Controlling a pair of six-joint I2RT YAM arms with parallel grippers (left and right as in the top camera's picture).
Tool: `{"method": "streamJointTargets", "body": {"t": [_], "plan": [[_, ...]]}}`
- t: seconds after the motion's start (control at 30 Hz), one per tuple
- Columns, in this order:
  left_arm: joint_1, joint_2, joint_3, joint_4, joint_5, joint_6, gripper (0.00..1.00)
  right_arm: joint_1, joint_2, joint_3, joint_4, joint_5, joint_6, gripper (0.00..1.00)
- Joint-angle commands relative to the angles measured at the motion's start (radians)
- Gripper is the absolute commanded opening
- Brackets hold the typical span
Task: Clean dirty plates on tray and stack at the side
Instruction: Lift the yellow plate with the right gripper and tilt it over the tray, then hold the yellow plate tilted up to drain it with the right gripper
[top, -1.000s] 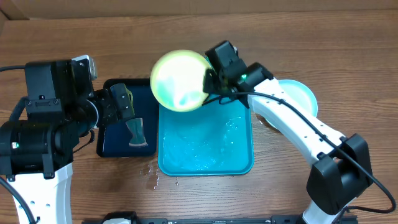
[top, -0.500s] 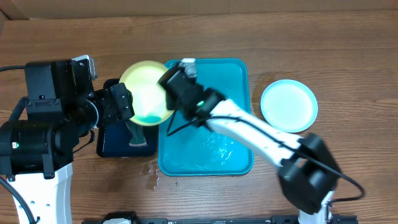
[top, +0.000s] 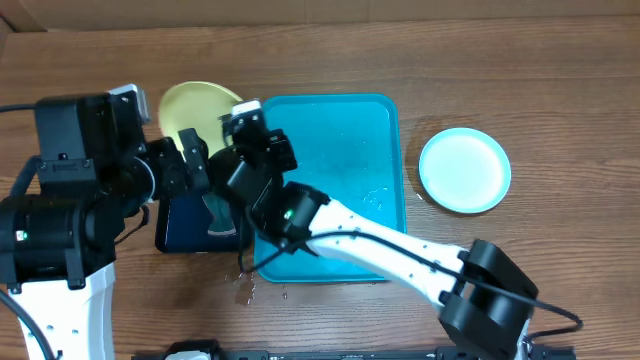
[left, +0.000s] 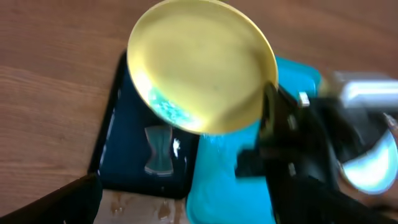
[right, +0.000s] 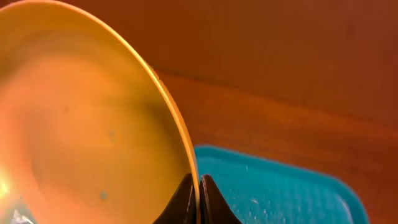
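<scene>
My right gripper (top: 233, 128) is shut on the rim of a pale yellow-green plate (top: 195, 108). It holds the plate tilted in the air over the far end of the black tray, close to my left gripper (top: 192, 160). In the right wrist view the two fingertips (right: 199, 190) pinch the plate's edge (right: 93, 124). The plate (left: 199, 62) has a blue reflection near its lower rim. My left gripper looks open and empty. The turquoise tray (top: 370, 130) is wet and holds no plate. A light blue plate (top: 465, 170) lies on the table to its right. No second yellow-green plate shows.
A small black tray (top: 180, 232) left of the turquoise tray holds a grey scrubbing tool (top: 217, 212). My right arm (top: 380, 245) reaches across the turquoise tray from the front right. Water drops (top: 245, 285) lie on the table by the tray's front left corner.
My right arm has swung the yellow-green plate left, from over the turquoise tray's back edge to above the black tray beside my left gripper. The left arm has hardly moved.
</scene>
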Motion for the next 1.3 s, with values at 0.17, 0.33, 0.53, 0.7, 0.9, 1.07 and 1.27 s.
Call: {"method": "streamJointTargets", "body": {"t": [0.17,0.33,0.53,0.7,0.9,1.07,1.27], "plan": [[-0.009,-0.001,0.005,-0.025,0.008,0.006,1.00,0.030,-0.077,0.024,0.225,0.051,-0.374,0.04],[-0.009,-0.001,0.005,-0.025,0.008,0.006,1.00,0.030,-0.077,0.024,0.266,0.051,-0.428,0.04],[-0.009,-0.001,0.005,-0.025,0.008,0.006,1.00,0.025,-0.077,0.024,0.269,0.013,-0.428,0.04],[-0.009,-0.001,0.005,-0.025,0.008,0.006,1.00,0.006,-0.077,0.024,0.263,-0.031,-0.426,0.04],[-0.009,-0.001,0.005,-0.025,0.008,0.006,1.00,-0.053,-0.077,0.018,0.204,-0.109,-0.348,0.04],[-0.009,-0.001,0.005,-0.025,0.008,0.006,1.00,-0.126,-0.077,0.008,0.185,-0.189,-0.284,0.04],[-0.009,-0.001,0.005,-0.025,0.008,0.006,1.00,-0.183,-0.074,0.007,0.189,-0.402,-0.293,0.04]]}}
